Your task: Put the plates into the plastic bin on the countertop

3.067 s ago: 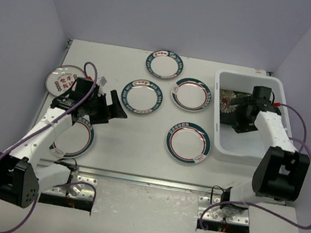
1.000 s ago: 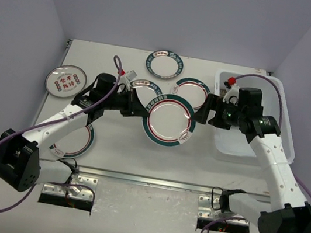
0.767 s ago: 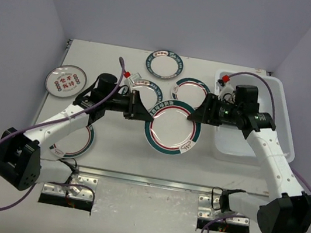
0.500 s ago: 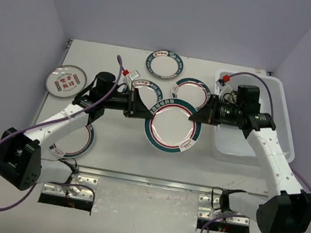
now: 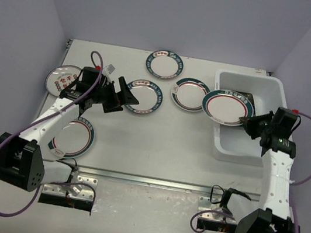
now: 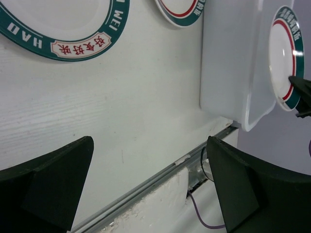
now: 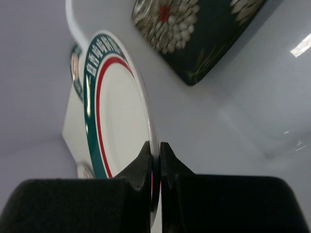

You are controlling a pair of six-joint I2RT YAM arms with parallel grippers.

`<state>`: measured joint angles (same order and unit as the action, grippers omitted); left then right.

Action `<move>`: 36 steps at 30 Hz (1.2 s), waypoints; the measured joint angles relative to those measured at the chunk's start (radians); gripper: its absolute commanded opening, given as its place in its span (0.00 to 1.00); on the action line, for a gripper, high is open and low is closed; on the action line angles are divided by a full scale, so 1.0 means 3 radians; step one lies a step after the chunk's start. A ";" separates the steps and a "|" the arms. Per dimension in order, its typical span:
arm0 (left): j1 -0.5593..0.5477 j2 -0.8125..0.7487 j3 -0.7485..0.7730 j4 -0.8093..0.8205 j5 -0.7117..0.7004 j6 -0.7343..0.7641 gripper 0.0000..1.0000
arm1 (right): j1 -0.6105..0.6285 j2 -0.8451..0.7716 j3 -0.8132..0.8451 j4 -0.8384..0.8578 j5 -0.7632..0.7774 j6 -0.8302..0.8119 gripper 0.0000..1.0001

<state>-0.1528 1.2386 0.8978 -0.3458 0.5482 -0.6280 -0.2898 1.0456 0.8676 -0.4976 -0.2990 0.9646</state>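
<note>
— Left side?
— Left claw (image 5: pixel 121 94) spread wide, empty, above the off-white tabletop (image 5: pixel 139 143), just beside a round white teal-rimmed plate (image 5: pixel 143 95) lying flat.
— Right side?
— Right claw (image 5: pixel 248 122) pinched tight on the rim of another round white plate with teal rim and red ring (image 5: pixel 224 105), held across the left wall of the white translucent plastic bin (image 5: pixel 250 78). A square black floral plate (image 7: pixel 204 34) lies inside the bin.

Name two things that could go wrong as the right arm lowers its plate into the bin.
The right tool pinches the teal-rimmed plate only at its rim; it could slip or tilt free. The plate overhangs the left wall of the bin and might catch there, or drop onto the black floral plate inside.
</note>
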 measured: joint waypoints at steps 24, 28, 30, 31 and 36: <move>0.0000 -0.0159 -0.0103 -0.0006 0.0043 0.0136 1.00 | -0.0019 0.1334 -0.0684 0.1657 0.1777 0.1691 0.38; 0.0000 -0.0159 -0.0103 -0.0025 0.0055 0.0163 1.00 | -0.0005 0.1619 -0.0484 0.1842 0.1610 0.1530 0.78; 0.0000 -0.0159 -0.0103 -0.0042 0.0057 0.0172 1.00 | 0.0004 0.1726 -0.0311 0.1787 0.1531 0.1451 0.86; 0.0000 -0.0159 -0.0103 -0.0050 0.0056 0.0174 1.00 | 0.0014 0.1765 -0.0208 0.1731 0.1498 0.1409 0.89; 0.0000 -0.0159 -0.0103 -0.0078 0.0002 0.0174 1.00 | 0.0051 0.1814 0.0101 0.1414 0.1262 0.1323 0.99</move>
<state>-0.1528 1.1908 0.8669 -0.3692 0.5487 -0.5758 -0.2745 1.5899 0.8980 -0.0733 0.0795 1.3617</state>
